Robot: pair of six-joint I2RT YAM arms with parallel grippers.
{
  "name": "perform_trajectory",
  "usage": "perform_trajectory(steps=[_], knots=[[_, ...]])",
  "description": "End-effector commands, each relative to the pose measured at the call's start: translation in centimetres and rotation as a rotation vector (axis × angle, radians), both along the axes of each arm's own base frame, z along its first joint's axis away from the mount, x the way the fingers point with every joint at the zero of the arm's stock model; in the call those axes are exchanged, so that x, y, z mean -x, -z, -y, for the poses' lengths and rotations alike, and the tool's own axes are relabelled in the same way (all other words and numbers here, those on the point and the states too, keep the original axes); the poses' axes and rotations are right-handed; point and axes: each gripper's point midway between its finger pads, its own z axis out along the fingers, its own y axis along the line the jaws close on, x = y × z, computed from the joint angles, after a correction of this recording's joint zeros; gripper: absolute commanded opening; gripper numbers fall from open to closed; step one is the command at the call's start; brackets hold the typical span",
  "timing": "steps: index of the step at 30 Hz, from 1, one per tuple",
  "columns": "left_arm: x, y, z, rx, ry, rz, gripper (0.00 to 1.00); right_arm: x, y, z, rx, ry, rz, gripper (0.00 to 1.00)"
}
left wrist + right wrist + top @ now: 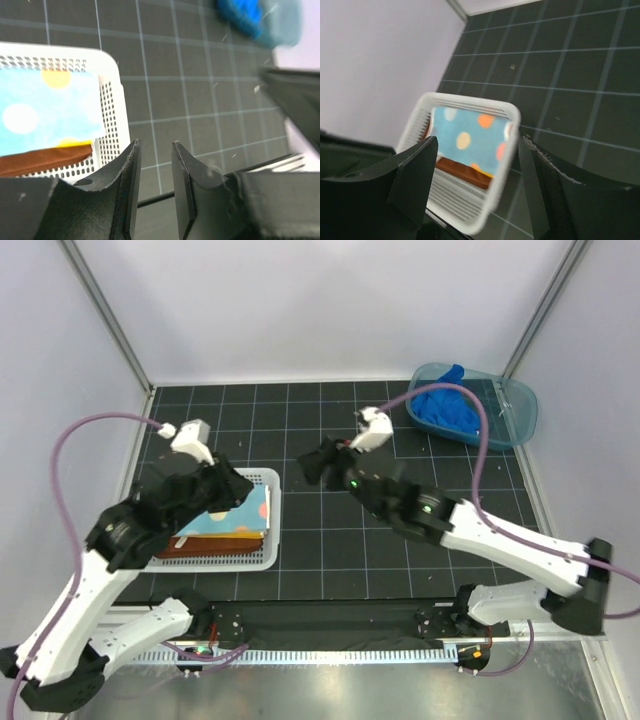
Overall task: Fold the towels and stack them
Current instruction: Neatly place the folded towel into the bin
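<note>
Top external view shows a white basket (232, 563) on the left of the counter (340, 540), holding a folded stack: the spotted light-blue towel (243, 514) on top, an edge of the yellow-orange towel (236, 533) under it, and the rust-brown towel (212, 546) lowest. The royal blue towel (446, 406) lies crumpled in the blue tub (518, 412) at the far right corner. The left fingers (131, 190) hang just past the basket's right rim, parted by a narrow gap, grasping nothing. The right fingers (415, 170) hover mid-counter, spread wide and released, with the basket framed between them in the right wrist view.
</note>
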Motion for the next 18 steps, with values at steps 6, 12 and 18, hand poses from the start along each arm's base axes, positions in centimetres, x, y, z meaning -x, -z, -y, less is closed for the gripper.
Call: perform_trajectory(steps=[6, 12, 18], knots=[[-2.2, 3.3, 6.0, -0.027, 0.094, 0.002, 0.36, 3.4, 7.2, 14.9, 0.219, 0.270, -0.039, 0.76], [-2.4, 7.4, 8.7, -0.088, 0.130, -0.050, 0.36, 5.3, 11.3, 20.2, 0.252, 0.349, -0.071, 0.77], [-1.8, 8.5, 9.3, -0.096, 0.145, -0.053, 0.37, 5.3, 10.3, 21.8, 0.246, 0.395, -0.041, 0.81]])
